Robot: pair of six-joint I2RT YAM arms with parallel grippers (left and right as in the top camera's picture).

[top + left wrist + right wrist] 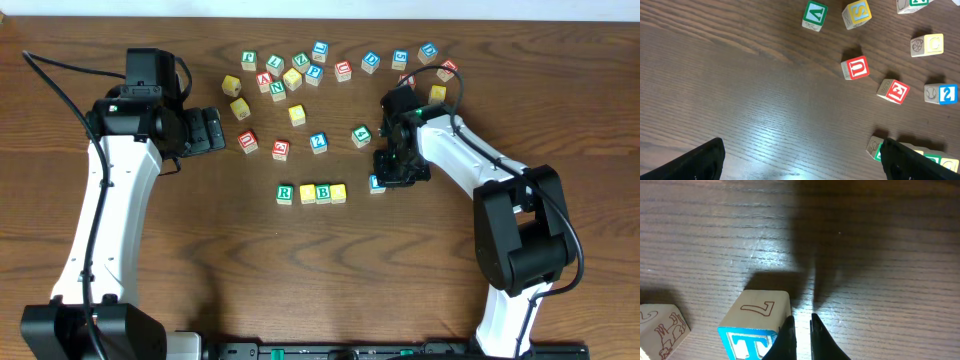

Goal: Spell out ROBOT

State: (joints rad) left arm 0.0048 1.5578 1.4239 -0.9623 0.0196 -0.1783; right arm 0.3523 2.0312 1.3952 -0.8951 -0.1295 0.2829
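Left gripper (801, 152) hangs spread wide over open table (740, 90), loose blocks (855, 68) further right; row (312, 193) beginning R lies mid-table, T block (757, 325) a small gap past its right end, just beside right gripper (802, 330), clenched empty

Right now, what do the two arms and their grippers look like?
The left arm and right arm have smooth white link shells with black joint housings and bases. Thin black cables loop along them. The left gripper and right gripper have matte black fingers. No markings are legible.
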